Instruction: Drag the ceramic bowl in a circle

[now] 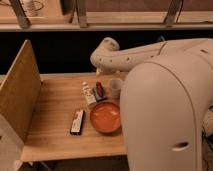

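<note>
The ceramic bowl (105, 118) is round, shallow and glossy orange-red. It sits on the wooden table (55, 137) near the front edge, right of the middle. My white arm (165, 95) fills the right side of the view, with its elbow (105, 54) above the back of the table. The arm's body borders the bowl's right rim in the view. My gripper shows only in part, behind the mug; no part of it is near the bowl.
A small pale mug (115, 88) stands just behind the bowl. A white packet (89, 93) and a small red item (99, 90) lie left of the mug. A black bar (77, 121) lies left of the bowl. An upright wooden panel (17, 97) walls the table's left side.
</note>
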`<state>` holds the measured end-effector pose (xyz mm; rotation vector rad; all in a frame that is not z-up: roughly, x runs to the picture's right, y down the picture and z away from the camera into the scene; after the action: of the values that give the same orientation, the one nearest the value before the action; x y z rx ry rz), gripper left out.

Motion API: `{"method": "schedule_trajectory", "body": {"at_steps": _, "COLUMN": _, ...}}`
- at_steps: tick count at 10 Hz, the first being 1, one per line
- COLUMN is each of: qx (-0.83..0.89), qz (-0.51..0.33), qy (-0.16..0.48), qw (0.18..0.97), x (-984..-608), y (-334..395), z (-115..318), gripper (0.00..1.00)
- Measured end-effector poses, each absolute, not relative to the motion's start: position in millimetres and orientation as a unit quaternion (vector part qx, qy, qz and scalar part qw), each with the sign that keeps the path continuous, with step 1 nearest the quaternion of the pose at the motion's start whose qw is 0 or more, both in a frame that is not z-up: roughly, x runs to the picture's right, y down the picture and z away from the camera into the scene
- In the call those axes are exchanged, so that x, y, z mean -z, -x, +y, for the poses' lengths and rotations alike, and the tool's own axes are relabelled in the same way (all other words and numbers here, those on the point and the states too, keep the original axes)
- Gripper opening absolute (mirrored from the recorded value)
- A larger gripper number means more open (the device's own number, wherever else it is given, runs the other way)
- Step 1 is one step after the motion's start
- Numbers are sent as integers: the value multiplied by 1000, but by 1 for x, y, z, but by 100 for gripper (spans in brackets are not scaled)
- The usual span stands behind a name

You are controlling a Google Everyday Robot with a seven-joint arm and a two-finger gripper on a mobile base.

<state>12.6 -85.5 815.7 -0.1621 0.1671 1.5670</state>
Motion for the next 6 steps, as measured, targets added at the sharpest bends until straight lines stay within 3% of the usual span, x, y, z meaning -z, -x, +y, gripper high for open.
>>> {"method": "schedule_trajectory", "body": {"at_steps": 3, "qx": -730, "qz": 54, "qy": 137, "qw": 668, "x": -809, "y": -18, "z": -67, "gripper": 69}}
{"method": "schedule_trajectory", "body": {"at_steps": 6, "qx": -711, "qz": 103, "qy": 182, "qw": 672, "x": -792, "y": -57, "z": -18, "gripper": 69}}
